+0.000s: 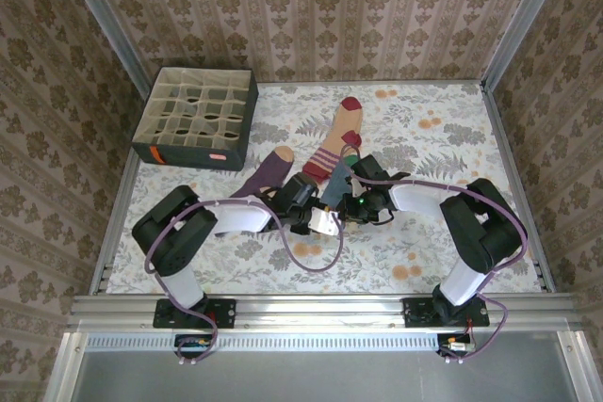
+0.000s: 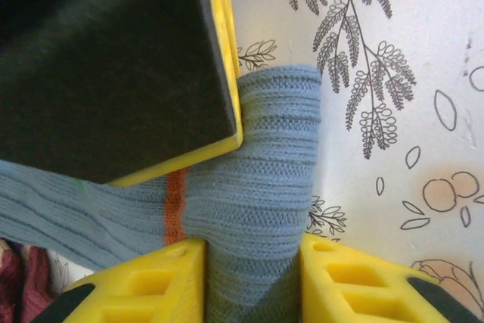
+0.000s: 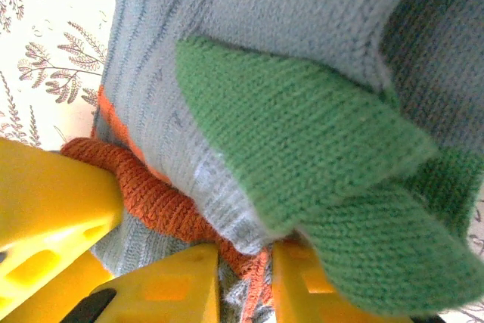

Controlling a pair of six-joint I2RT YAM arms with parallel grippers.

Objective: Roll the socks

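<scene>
You have the left gripper [image 2: 253, 281] and right gripper [image 3: 246, 285] both clamped on the blue-grey sock [image 1: 330, 182] mid-frame, its length running up-frame from them.

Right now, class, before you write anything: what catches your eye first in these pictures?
The two arms meet mid-table, the left pincer and right pincer both pinching the blue-grey sock with its green toe and orange cuff. Beyond it lie a purple sock and a peach sock; a dark compartment box sits at the far left corner.
</scene>
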